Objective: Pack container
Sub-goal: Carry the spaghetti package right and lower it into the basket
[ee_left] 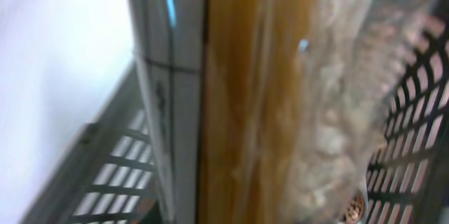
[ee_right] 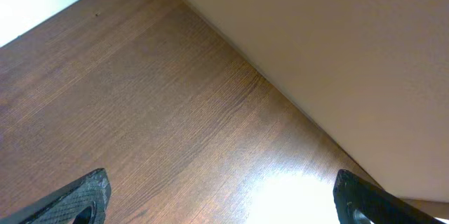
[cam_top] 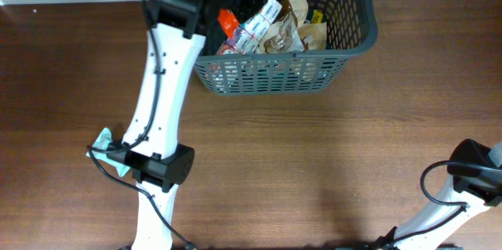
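1. A dark brown wooden table [cam_top: 329,164] with fine, straight grain carries everything. Its top is flat and slightly glossy.
2. A large dark grey plastic basket [cam_top: 271,77], rectangular with rounded corners and slotted lattice walls, stands upright on the wood by the far edge, roughly midway across.
3. A small pale teal packet [cam_top: 104,142] lies flat on the wood towards the left side, well apart from the basket. Only part of it shows.
4. In the right wrist view the table top [ee_right: 154,112] runs up to a pale wall [ee_right: 337,55] and bears a bright patch of reflected light.
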Motion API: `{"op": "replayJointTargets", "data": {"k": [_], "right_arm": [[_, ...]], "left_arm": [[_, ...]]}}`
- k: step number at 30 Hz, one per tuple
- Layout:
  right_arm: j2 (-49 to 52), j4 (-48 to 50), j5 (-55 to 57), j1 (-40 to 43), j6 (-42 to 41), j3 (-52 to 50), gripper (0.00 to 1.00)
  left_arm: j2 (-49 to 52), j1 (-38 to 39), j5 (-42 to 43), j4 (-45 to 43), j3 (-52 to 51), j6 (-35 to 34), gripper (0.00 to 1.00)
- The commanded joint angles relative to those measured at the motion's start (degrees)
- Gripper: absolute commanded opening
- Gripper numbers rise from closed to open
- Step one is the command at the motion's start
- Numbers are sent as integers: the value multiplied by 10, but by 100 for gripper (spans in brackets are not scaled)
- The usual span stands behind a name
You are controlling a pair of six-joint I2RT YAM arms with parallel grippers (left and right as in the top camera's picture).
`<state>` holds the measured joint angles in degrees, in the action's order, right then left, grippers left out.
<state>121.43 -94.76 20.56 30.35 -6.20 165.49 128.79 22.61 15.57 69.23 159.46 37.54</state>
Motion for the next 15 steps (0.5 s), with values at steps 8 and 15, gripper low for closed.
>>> {"op": "replayJointTargets", "data": {"k": [8,15], "right_arm": [[-18,0,7,1,-2,8,99],[-18,0,7,1,-2,8,99]], "left_arm": [[35,-31,-63,-67,-102,13,2],[83,-68,-64,-61,-102,-10,2]]}}
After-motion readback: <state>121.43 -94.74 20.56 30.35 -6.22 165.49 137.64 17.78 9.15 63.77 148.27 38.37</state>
